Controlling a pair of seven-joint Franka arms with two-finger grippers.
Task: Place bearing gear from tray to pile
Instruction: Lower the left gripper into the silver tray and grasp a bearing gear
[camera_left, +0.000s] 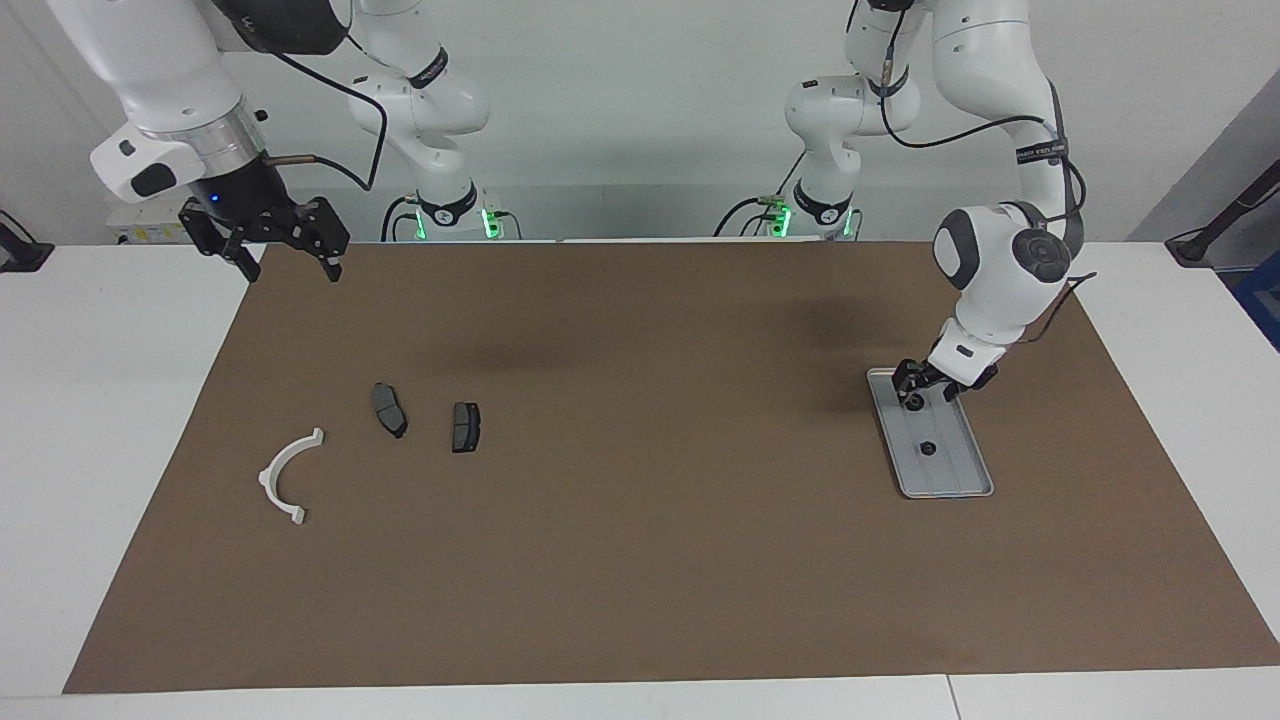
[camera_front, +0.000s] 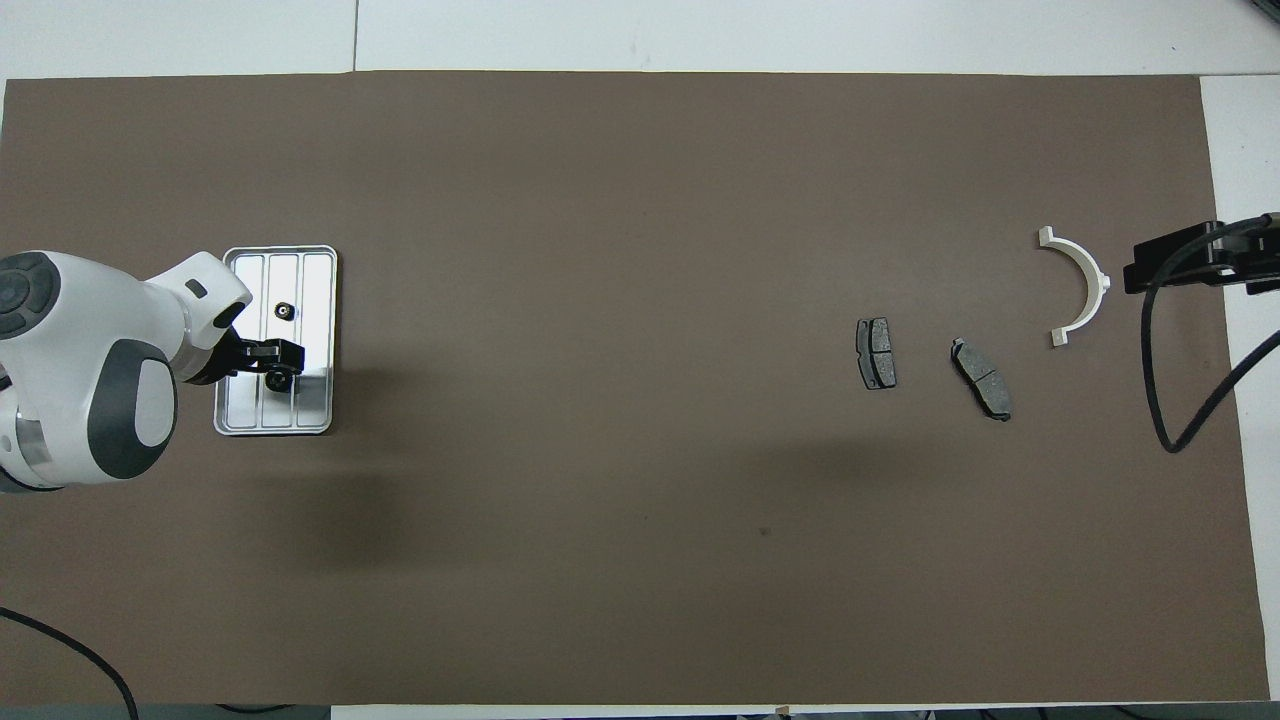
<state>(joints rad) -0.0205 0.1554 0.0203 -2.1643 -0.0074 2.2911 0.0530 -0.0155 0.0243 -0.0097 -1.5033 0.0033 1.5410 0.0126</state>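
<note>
The silver tray (camera_left: 955, 480) (camera_front: 315, 300) lies toward the left arm's end of the table. Two small dark bearing gears are on it. One (camera_left: 927, 448) (camera_front: 284, 311) lies free near the tray's middle. The other (camera_left: 914, 402) (camera_front: 275, 381) is at the tips of my left gripper (camera_left: 916, 392) (camera_front: 273, 368), which is down on the tray's end nearer the robots. The pile lies toward the right arm's end: a white arc (camera_left: 285, 478) (camera_front: 1082, 285) and two dark brake pads (camera_left: 389, 409) (camera_front: 981, 378), (camera_left: 465, 427) (camera_front: 876, 353). My right gripper (camera_left: 288, 262) (camera_front: 1190, 268) waits open, raised over the mat's edge.
A brown mat (camera_left: 640, 560) (camera_front: 600, 550) covers the table between tray and pile. The right arm's black cable (camera_front: 1175, 420) hangs over the mat's edge beside the white arc.
</note>
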